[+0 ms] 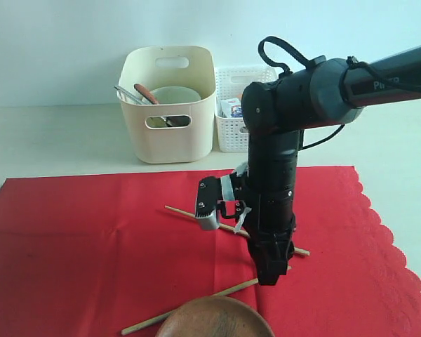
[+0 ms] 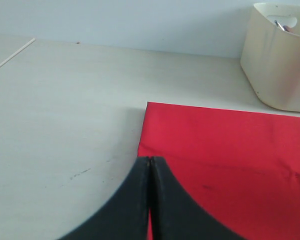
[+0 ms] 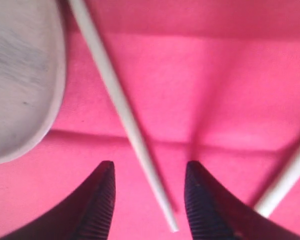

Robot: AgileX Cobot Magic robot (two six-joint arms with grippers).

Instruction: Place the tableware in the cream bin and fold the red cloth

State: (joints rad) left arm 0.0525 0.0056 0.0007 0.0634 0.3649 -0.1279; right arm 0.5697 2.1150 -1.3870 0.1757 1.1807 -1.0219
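The bowl (image 1: 174,93) already sits in the bin (image 1: 167,140); two chopsticks (image 1: 189,307) and the plate (image 1: 214,319) lie on the unfolded cloth (image 1: 77,232). Only the right wrist view shows the right end effector (image 3: 150,165) spread astride one chopstick (not gripping); the left end effector (image 2: 150,159), pressed together, hangs by the cloth's corner.

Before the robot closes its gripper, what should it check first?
1. Right gripper open: ok, the jaws stand apart.
2. Chopstick between the jaws: ok, its tip lies in the gap.
3. Other chopstick out of the grab: ok, it lies outside the jaws.
4. Round brown plate clear of the gripper: ok, it is off to one side.
5. Cream bin has room: cannot tell; a white bowl already sits inside.
6. Left gripper out of the way: ok, it is shut, by a corner of the red cloth.
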